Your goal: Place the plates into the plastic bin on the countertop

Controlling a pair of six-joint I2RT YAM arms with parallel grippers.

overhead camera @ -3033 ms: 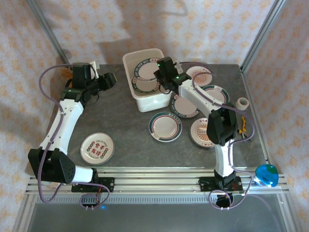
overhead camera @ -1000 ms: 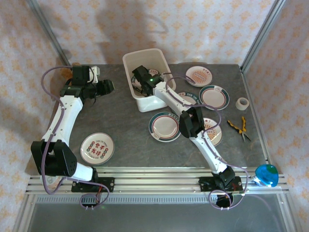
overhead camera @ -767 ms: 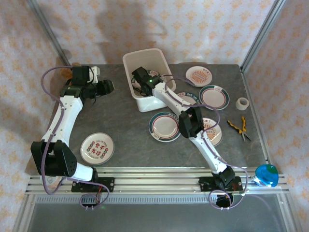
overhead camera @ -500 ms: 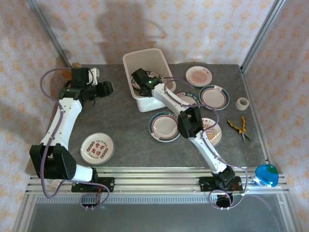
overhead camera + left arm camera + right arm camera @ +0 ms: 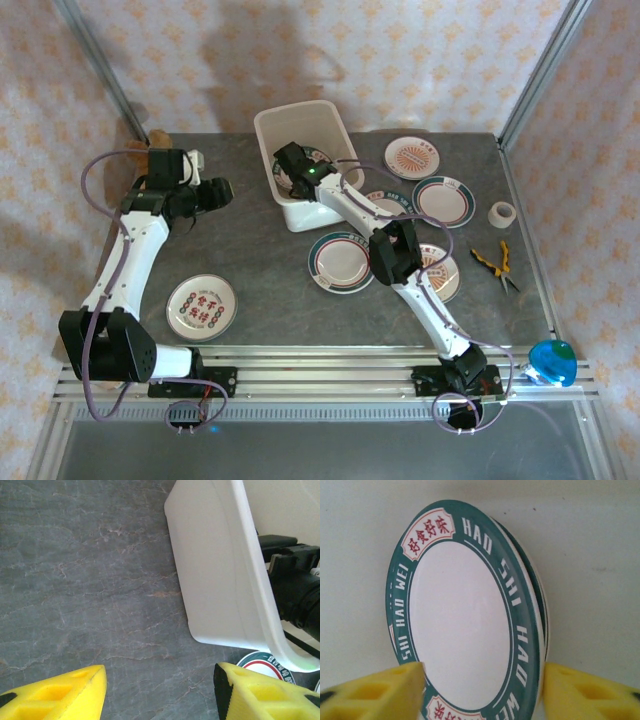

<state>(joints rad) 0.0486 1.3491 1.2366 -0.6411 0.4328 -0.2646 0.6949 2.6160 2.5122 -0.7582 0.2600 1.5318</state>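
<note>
– Yellow fingers [image 5: 370, 692] on the right jaws are far apart. Are they holding anything?
– No, they are wide open. A green-rimmed plate [image 5: 465, 625] lies right in front of them. Its near edge sits between the two tips. I cannot tell if they touch it.
– Where is that plate?
– Down inside the plastic bin [image 5: 590, 550], on top of another plate whose edge peeks out on the right.
– And the left jaws?
– Wide open too, with nothing in them. They hang over the bare grey worktop [image 5: 85, 580], and the bin is just beside them.
– What lies around the bin?
– From above, a red-letter plate [image 5: 202, 305] lies by itself near the left arm's base. A second green plate [image 5: 342, 262] lies just in front of the bin. An orange sun plate [image 5: 412, 155] and a dark-ring plate [image 5: 443, 200] are to the right of the bin. A tape roll [image 5: 503, 212] and yellow pliers [image 5: 495, 262] lie near the right edge.
</note>
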